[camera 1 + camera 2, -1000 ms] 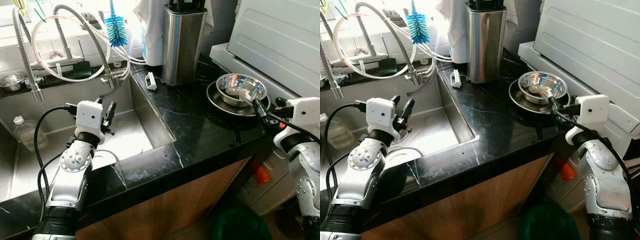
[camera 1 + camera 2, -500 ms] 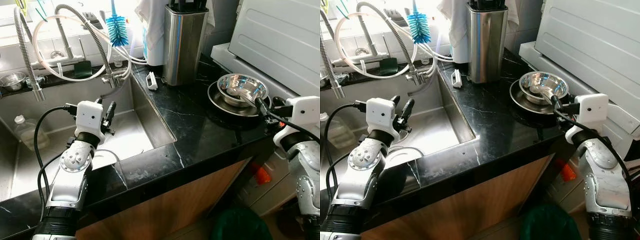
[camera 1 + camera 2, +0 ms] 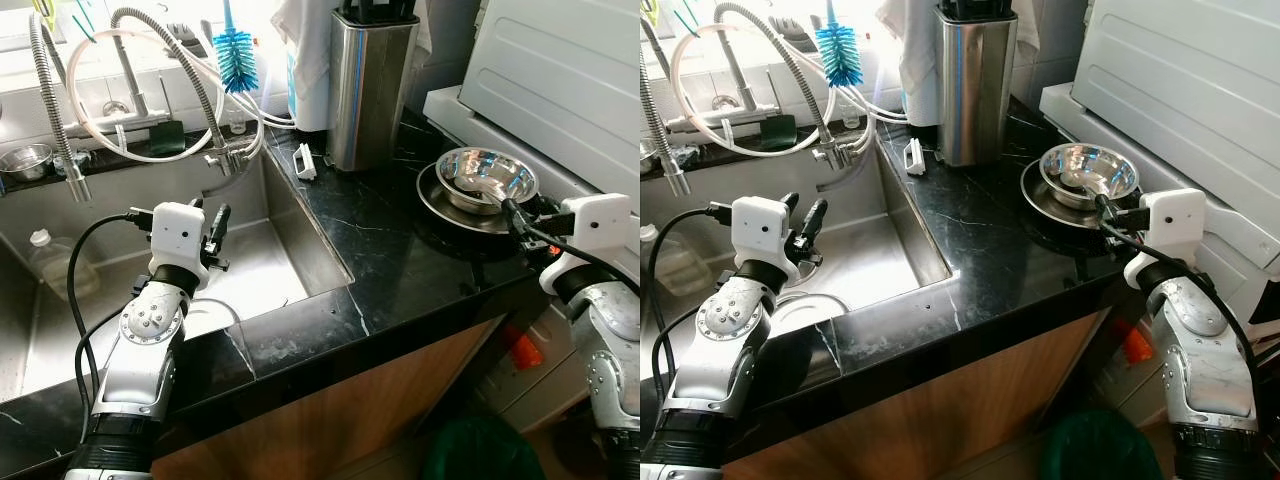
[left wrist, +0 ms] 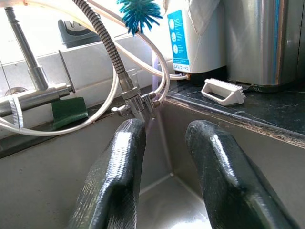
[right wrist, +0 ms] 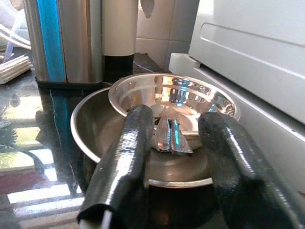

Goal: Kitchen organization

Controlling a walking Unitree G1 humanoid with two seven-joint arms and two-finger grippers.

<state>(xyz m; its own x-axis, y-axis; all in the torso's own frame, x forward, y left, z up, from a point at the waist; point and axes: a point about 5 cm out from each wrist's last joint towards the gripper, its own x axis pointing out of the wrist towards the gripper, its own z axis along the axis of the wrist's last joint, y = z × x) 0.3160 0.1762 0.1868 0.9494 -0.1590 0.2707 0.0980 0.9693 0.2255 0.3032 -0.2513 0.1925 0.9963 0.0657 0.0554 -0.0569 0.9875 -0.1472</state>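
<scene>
Two stacked steel dishes sit at the right end of the black counter (image 3: 400,250): a small shiny bowl (image 3: 486,176) nested inside a wider, shallower bowl (image 3: 440,205). They stand close against a white appliance (image 3: 560,80) and well to the right of a tall steel knife block (image 3: 368,85).

The right hand (image 3: 513,217) is by far the nearer one. It hovers at the near right rim of the wide bowl, pointing in toward the stack, so the bowls lie straight ahead of it and slightly to its left. In the right wrist view its two black fingers (image 5: 126,157) are spread apart and hold nothing; the rim of the small bowl (image 5: 171,95) and some flat steel utensils (image 5: 169,136) lying inside appear in the gap between them. Whether a fingertip touches the wide bowl's rim cannot be told.

The left hand (image 3: 217,230) hangs over the sink (image 3: 300,245), well apart from the bowls, its fingers (image 4: 114,176) also spread and empty, aimed toward a hanging tap hose (image 4: 131,93).

A short forward reach by the right hand would likely straddle the rim of the bowls.
</scene>
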